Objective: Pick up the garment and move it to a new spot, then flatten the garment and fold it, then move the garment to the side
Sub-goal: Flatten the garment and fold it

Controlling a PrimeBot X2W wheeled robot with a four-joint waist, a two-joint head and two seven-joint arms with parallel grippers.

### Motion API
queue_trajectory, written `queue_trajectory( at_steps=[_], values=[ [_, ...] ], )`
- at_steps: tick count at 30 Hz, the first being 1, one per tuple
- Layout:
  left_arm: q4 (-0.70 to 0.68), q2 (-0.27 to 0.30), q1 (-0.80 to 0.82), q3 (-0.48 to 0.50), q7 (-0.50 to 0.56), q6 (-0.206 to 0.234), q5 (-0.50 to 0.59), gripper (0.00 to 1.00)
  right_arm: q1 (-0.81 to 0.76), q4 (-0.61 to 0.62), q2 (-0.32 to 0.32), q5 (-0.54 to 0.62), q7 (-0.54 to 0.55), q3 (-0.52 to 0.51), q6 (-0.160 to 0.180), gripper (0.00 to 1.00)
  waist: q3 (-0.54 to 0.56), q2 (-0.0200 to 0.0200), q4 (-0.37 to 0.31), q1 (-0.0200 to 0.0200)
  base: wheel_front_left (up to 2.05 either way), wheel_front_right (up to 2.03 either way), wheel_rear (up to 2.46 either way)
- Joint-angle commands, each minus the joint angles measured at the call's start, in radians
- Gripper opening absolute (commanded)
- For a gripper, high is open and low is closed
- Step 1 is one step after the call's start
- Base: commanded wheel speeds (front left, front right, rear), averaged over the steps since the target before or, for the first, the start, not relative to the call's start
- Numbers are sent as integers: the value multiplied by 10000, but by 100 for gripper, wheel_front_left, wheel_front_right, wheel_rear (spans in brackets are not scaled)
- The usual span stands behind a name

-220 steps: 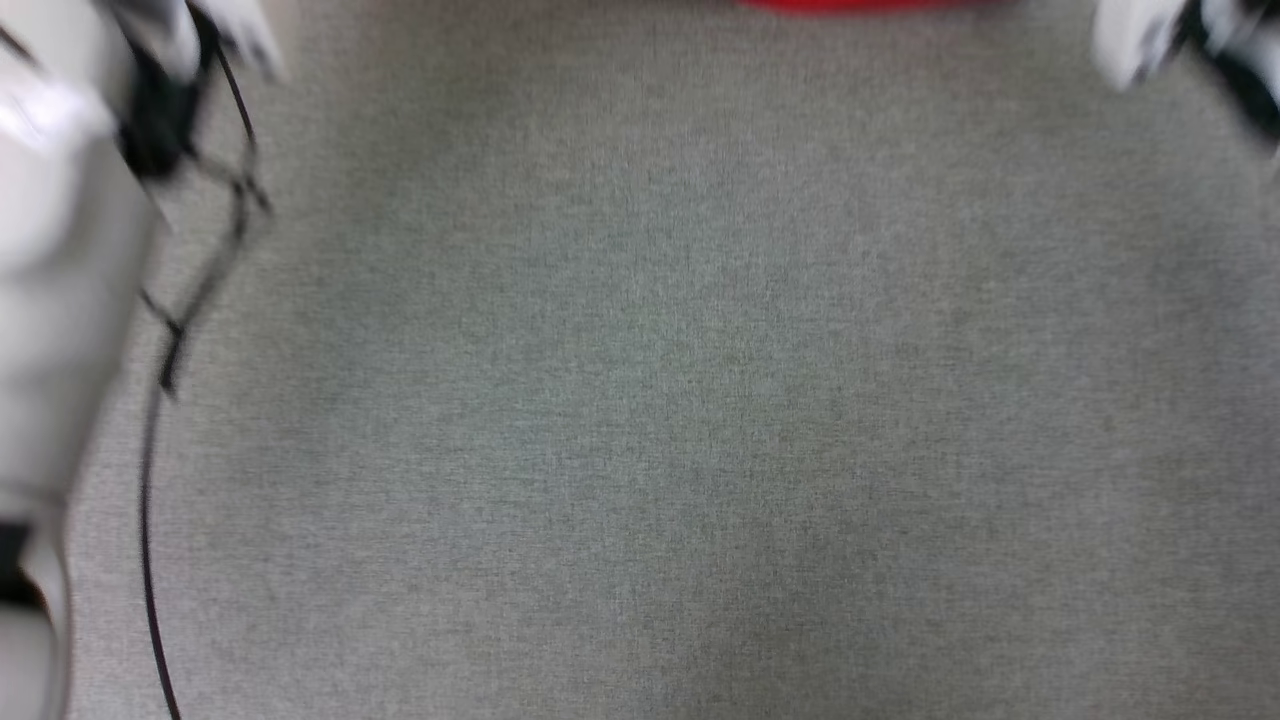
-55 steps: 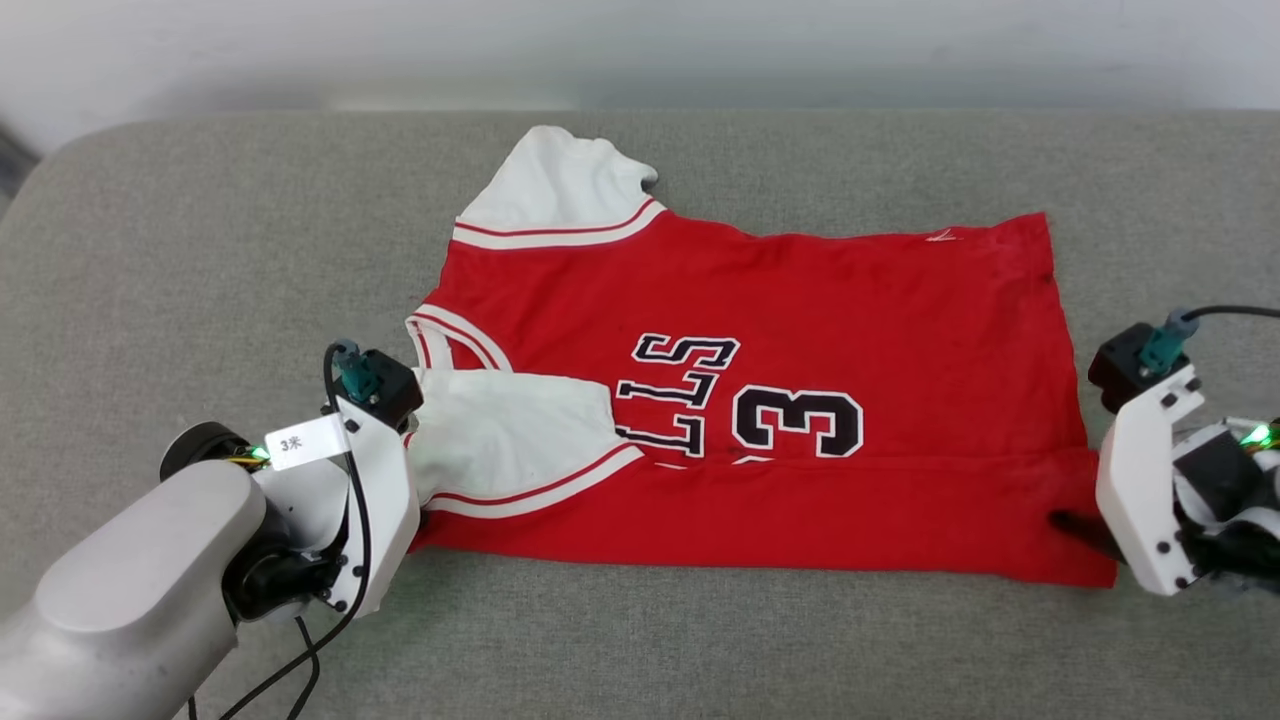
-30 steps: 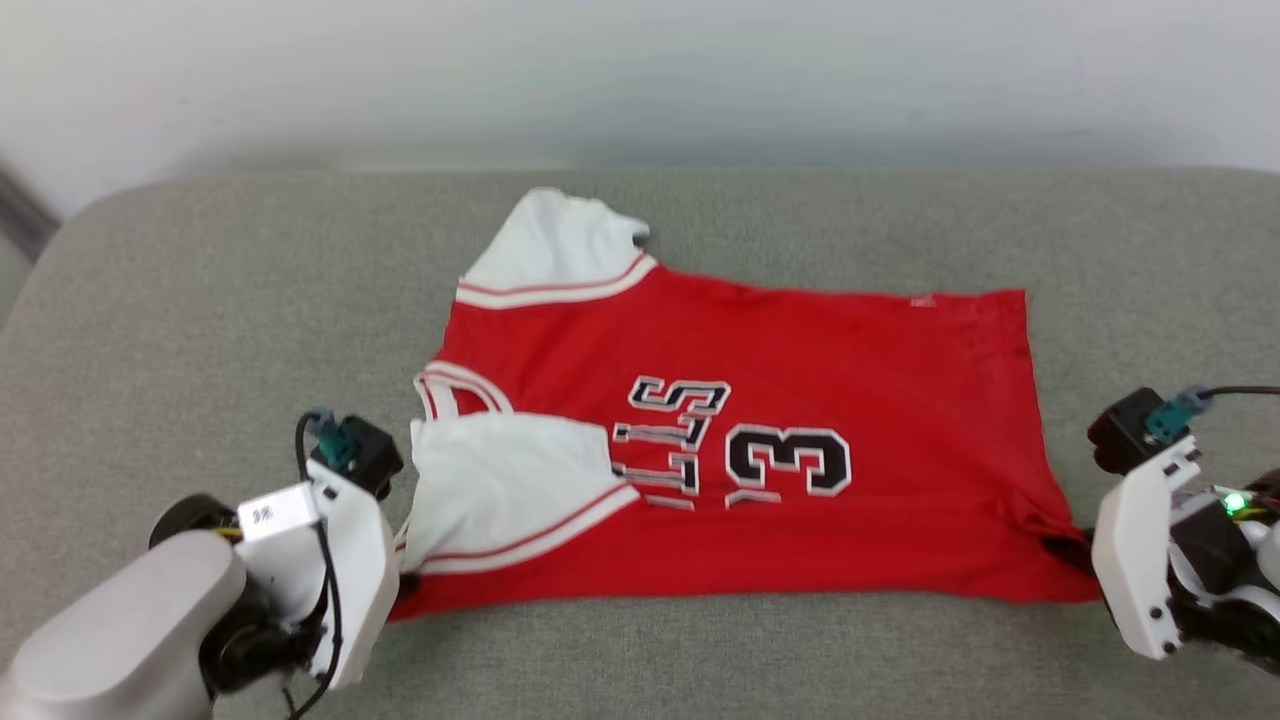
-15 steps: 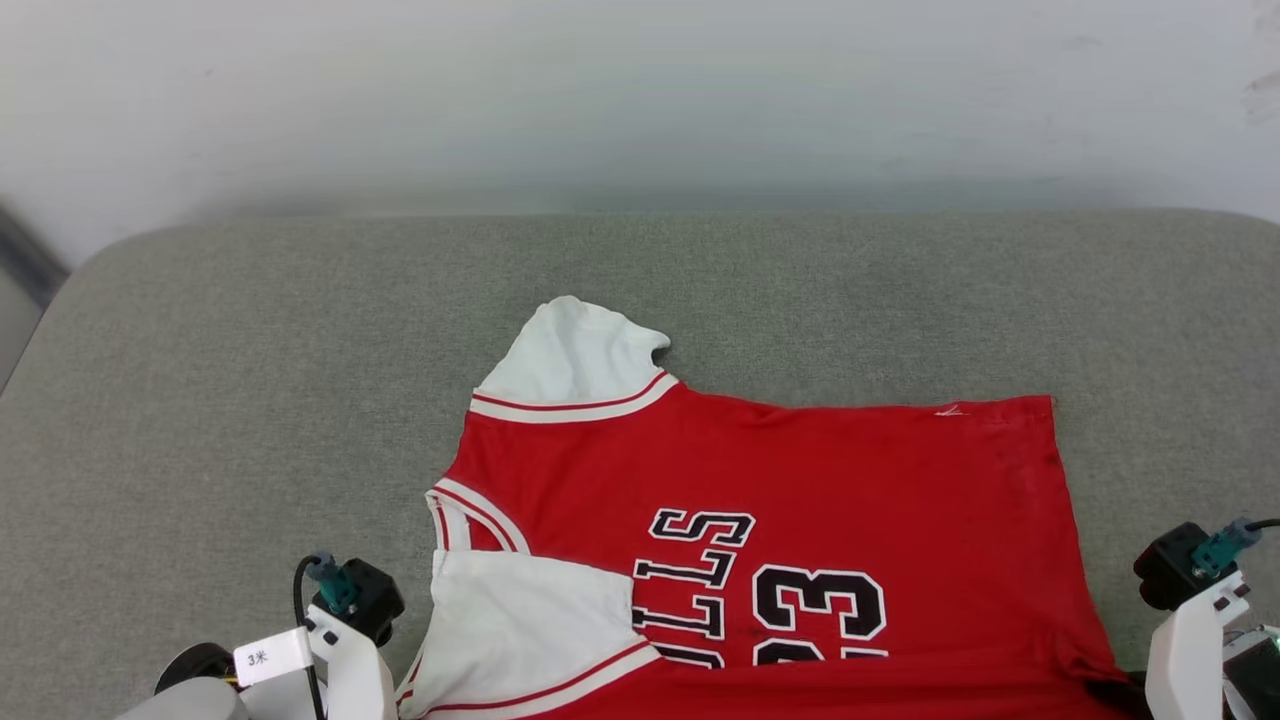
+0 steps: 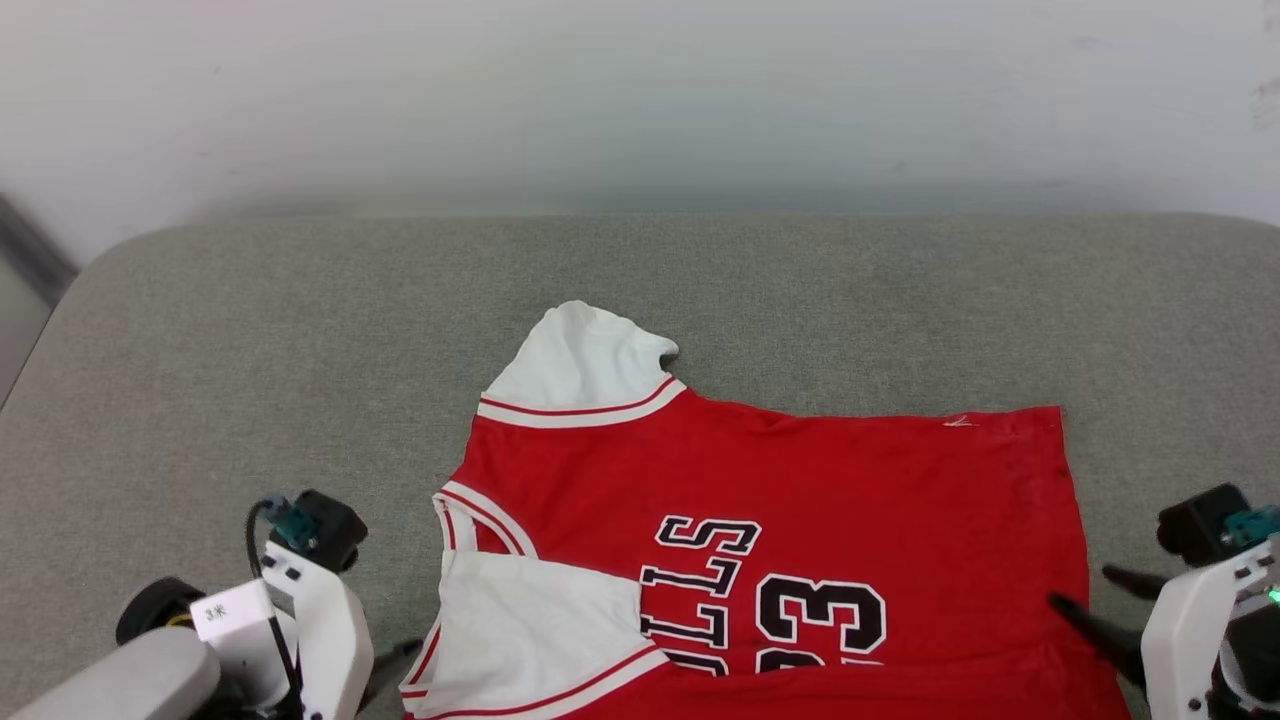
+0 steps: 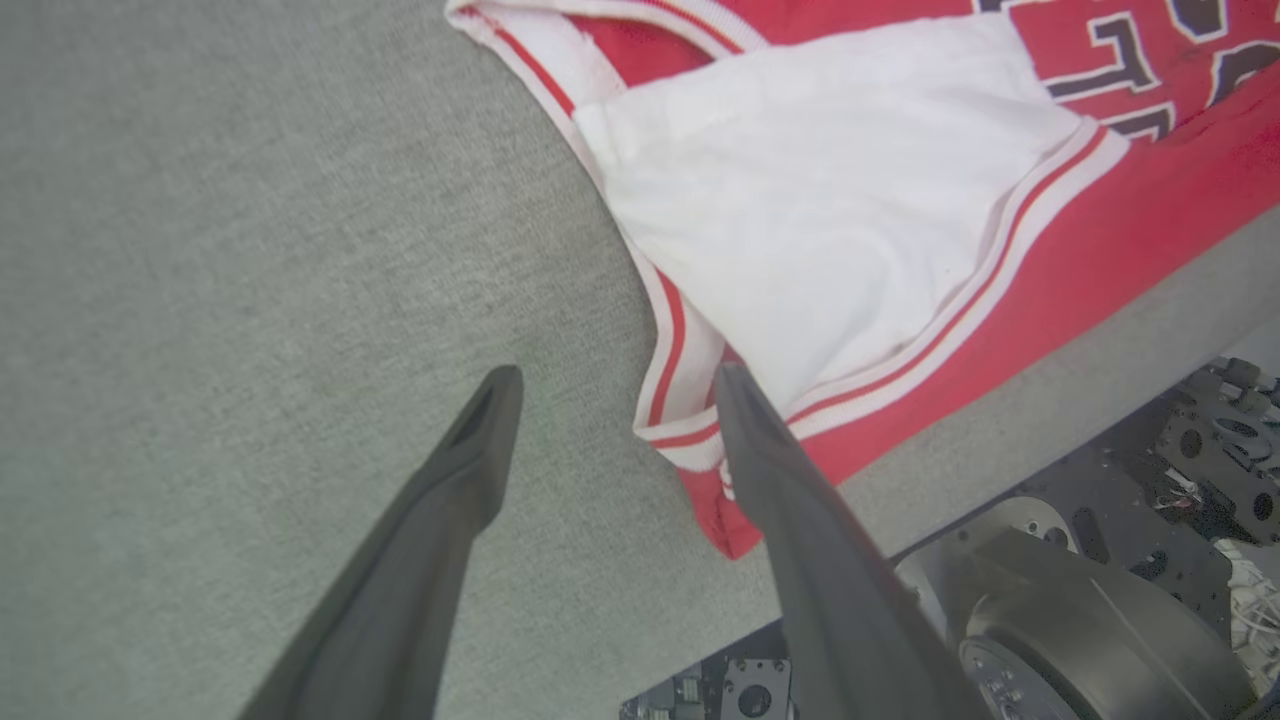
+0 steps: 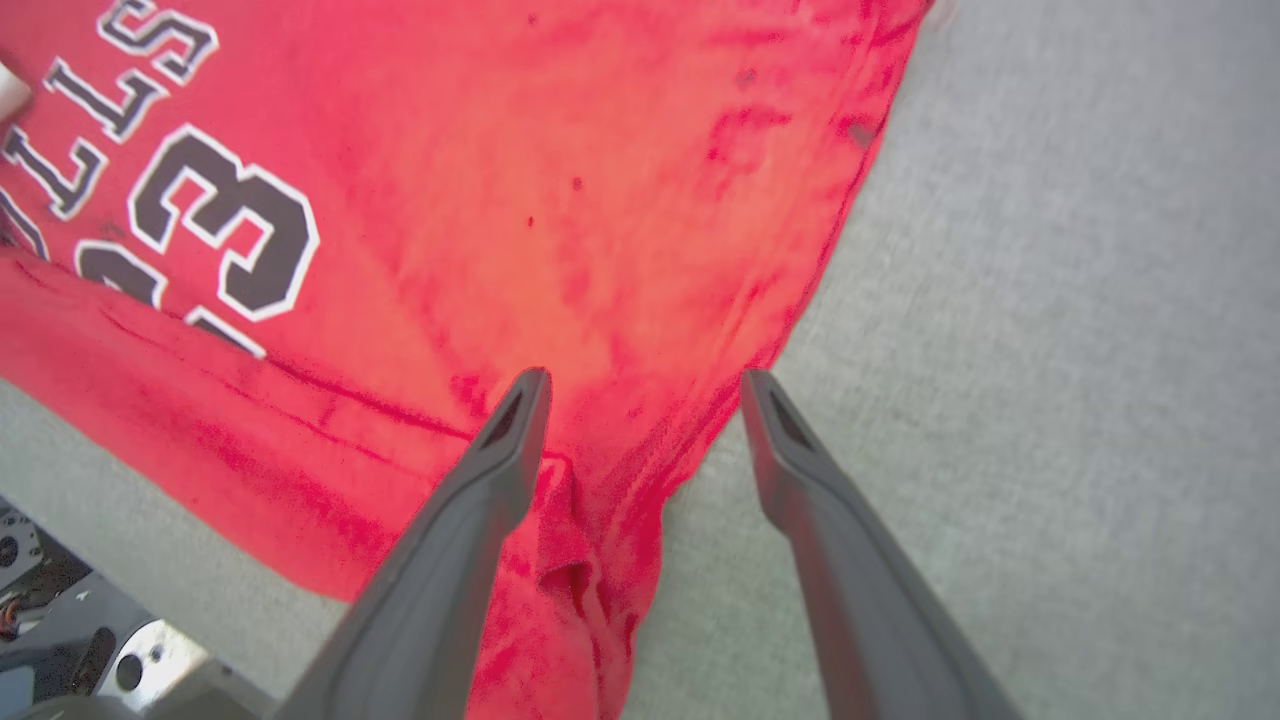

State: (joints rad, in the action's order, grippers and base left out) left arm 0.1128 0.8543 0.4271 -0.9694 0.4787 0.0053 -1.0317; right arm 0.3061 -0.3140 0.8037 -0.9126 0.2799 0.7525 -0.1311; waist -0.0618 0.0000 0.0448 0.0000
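Note:
The garment [image 5: 800, 490], a red jersey with black white-outlined letters and numbers, lies spread on the grey surface, collar to the left. Its near strip is folded over the print, and a white sleeve [image 5: 540, 630] lies on the chest. In the left wrist view my left gripper [image 6: 615, 378] stands open just above the garment's striped near-left corner [image 6: 690, 440], holding nothing. In the right wrist view my right gripper [image 7: 648, 380] is open over the wrinkled near-right hem corner [image 7: 590, 520], which lies loose between its fingers. The right gripper [image 5: 1088, 588] also shows beside the hem in the head view.
The grey padded surface [image 5: 250, 350] stretches wide to the left of and behind the garment, up to a pale wall [image 5: 640, 100]. Its front edge [image 6: 1000, 430] runs close under the garment, with the robot's base [image 6: 1080, 600] below it.
Both grippers have opened and let go of the garment's near corners, and have drawn slightly outward. The head camera has tilted up, so the whole picture has shifted downward.

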Motion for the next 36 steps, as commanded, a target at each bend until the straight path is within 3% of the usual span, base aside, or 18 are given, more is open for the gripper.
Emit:
queue_trajectory(
  at_steps=[1, 4, 9, 10, 12, 17, 18, 26, 31, 36],
  values=[
    [-246, 184, 287, 221, -250, 152, 181, 100, -89, 0, -203, 410, -786, -554, 7, 100, 107, 0, -3, 0, 0, 0, 0],
    [-382, 326, 566, 507, -606, 317, 383, 100, -50, -36, -460, 934, -1604, -1208, 7, 100, 124, 0, -43, 0, 0, 0, 0],
    [-459, 393, 1420, 1000, -1270, 590, 1065, 100, -194, 132, -1444, 2404, -3347, -3091, 7, 100, -80, 0, -248, 0, 0, 0, 0],
    [-412, 246, 2067, 1223, -1269, 606, 1227, 100, -418, 470, -2095, 3419, -4043, -4215, 7, 100, -329, 0, -384, 0, 0, 0, 0],
    [-217, 162, 2898, 1406, -1103, 488, 1410, 100, -751, 1126, -2791, 4372, -4409, -5181, 7, 100, -697, 0, -576, 0, 0, 0, 0],
    [317, -192, 4425, 1655, -452, 207, 1440, 100, -1399, 2603, -3893, 5695, -4593, -6353, 7, 100, -1470, 0, -942, 0, 0, 0, 0],
    [788, -425, 5317, 1718, 263, 42, 1312, 100, -1669, 3387, -4415, 6181, -4411, -6686, 7, 100, -2013, 0, -1191, 0, 0, 0, 0],
    [2307, -1078, 7359, 1520, 2669, -318, 870, 100, -1592, 4487, -5119, 6719, -4004, -6779, 7, 100, -3416, 0, -1848, 0, 0, 0, 0],
    [3129, -1384, 8073, 1233, 4081, -328, 678, 100, -1260, 4542, -5167, 6853, -3923, -6647, 7, 100, -4100, 0, -2196, 0, 0, 0, 0],
    [3837, -1628, 8387, 1080, 4633, -298, 676, 100, -907, 4298, -5047, 6791, -4033, -6493, 7, 100, -4606, 0, -2435, 0, 0, 0, 0]
  ],
)
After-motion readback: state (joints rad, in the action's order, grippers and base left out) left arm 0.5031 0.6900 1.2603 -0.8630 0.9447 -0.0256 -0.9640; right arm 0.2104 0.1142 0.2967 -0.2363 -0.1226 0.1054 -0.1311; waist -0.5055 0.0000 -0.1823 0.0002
